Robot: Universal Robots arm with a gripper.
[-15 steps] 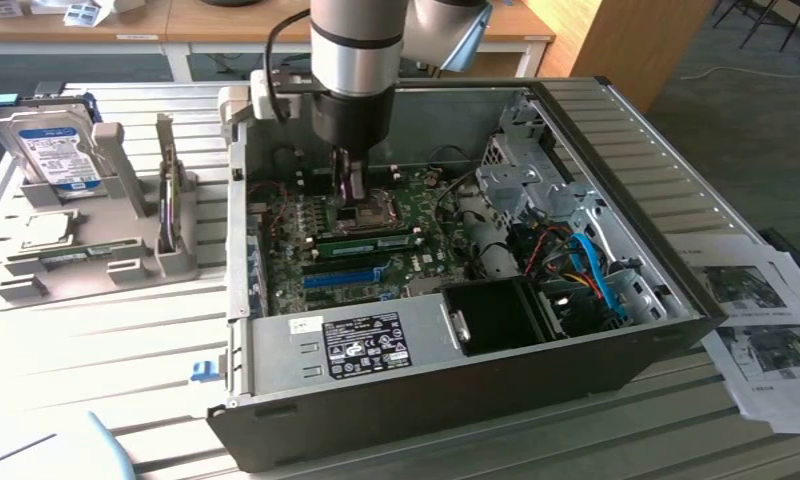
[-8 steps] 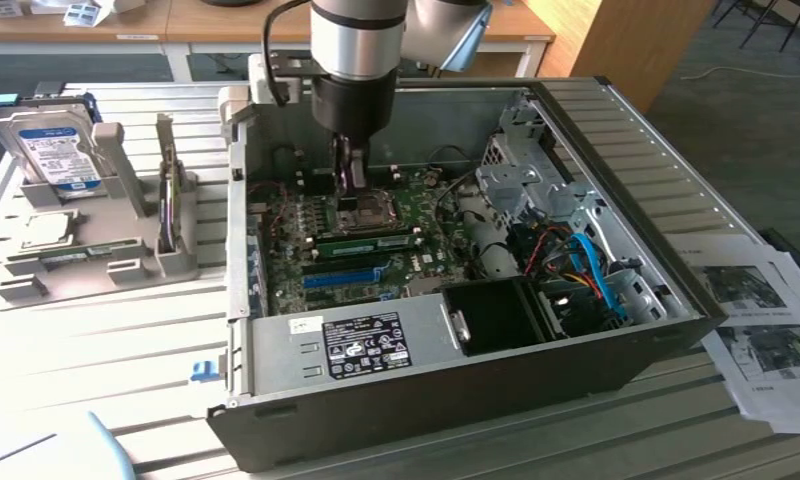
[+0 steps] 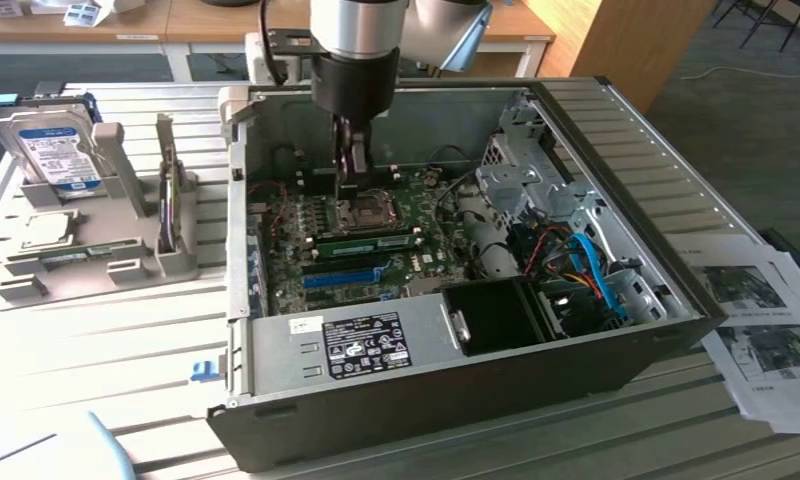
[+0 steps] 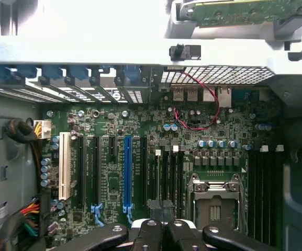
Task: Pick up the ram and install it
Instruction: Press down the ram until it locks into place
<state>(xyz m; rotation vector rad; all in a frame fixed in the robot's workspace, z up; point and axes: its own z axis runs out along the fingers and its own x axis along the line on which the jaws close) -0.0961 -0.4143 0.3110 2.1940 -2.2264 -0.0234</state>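
Observation:
In the exterior view a long green ram (image 3: 368, 241) lies along the memory slots, just beside the CPU socket (image 3: 369, 211) on the motherboard inside the open computer case (image 3: 614, 300). Whether it is fully seated I cannot tell. My gripper (image 3: 355, 180) reaches down into the case and hangs a little above the socket and the ram. In the wrist view the black fingers (image 4: 149, 232) are pressed together, shut, over the dark memory slots (image 4: 169, 178) next to the CPU socket (image 4: 213, 201). I see nothing held between the fingers.
A blue expansion slot (image 4: 127, 172) and a white slot (image 4: 64, 164) run beside the memory slots. Cables and a drive cage (image 3: 574, 270) crowd the case on the exterior view's right. A grey holder (image 3: 120, 250) with a hard drive (image 3: 53, 150) stands outside the case. Papers (image 3: 760, 320) lie on the table.

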